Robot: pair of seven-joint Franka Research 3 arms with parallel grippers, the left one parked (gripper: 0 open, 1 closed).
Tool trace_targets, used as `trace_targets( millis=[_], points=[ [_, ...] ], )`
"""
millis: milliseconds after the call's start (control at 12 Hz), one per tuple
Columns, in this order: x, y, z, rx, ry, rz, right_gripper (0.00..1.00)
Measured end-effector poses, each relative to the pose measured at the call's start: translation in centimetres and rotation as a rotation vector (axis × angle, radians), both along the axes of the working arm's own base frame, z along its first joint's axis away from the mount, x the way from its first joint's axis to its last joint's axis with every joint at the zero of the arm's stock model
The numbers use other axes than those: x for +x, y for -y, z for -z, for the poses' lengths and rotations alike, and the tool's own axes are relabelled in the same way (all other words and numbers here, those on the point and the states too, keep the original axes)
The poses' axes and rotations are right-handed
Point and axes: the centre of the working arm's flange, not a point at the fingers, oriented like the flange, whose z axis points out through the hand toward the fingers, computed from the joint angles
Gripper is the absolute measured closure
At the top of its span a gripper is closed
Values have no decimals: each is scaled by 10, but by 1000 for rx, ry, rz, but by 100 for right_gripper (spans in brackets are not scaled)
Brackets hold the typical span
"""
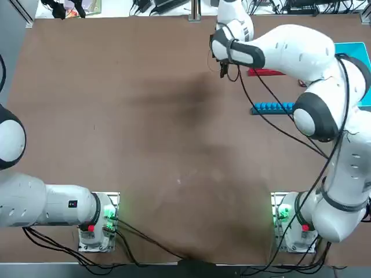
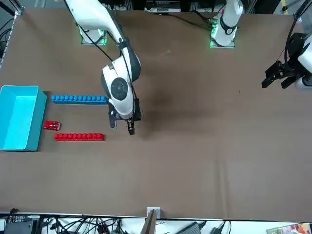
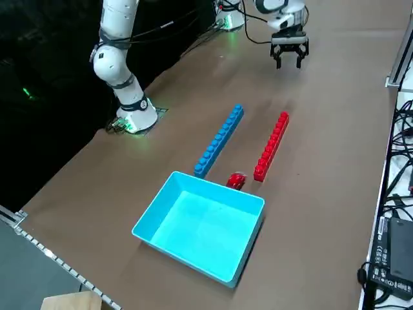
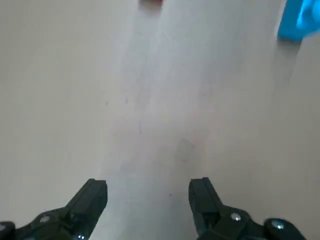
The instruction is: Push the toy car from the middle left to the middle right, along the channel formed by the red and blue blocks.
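Clock directions follow the top view, with 12 o'clock away from the arm bases. The toy car (image 2: 51, 125) is at the 3 o'clock mouth of the channel (image 2: 80, 118), partly beyond the bar ends. The red bar (image 2: 79, 137) lies on the channel's 12 o'clock side, the blue bar (image 2: 78, 99) on its 6 o'clock side. The light-blue box (image 3: 200, 223) is just beyond the car at 3 o'clock; contact between them cannot be confirmed.

The right gripper (image 4: 147, 210) is raised at 9 o'clock of the bars, its fingers wide apart with nothing between them.

Judged step: push not complete; bring the arm to the car. Keep the fingers above stud height and move toward 3 o'clock, to the car. Then lower to the car. Caution: a push toward 3 o'clock could drive the car against the box. To push, narrow the fingers first, align with the channel centreline and nudge gently.
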Motion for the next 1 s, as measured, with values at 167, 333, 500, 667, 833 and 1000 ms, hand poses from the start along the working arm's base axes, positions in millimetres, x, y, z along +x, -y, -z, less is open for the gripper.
trace_targets(
  millis=[167, 333, 500, 667, 833, 1000],
  points=[
    [5, 16, -28, -4, -11, -109, 0],
    [13, 43, -57, -4, -27, -239, 0],
    [22, 79, -88, -1, -45, -377, 0],
    [28, 119, -118, 6, -67, -520, 0],
    [32, 180, -165, 24, -74, -724, 0],
    [30, 213, -192, 34, -67, -849, 0]
  ],
)
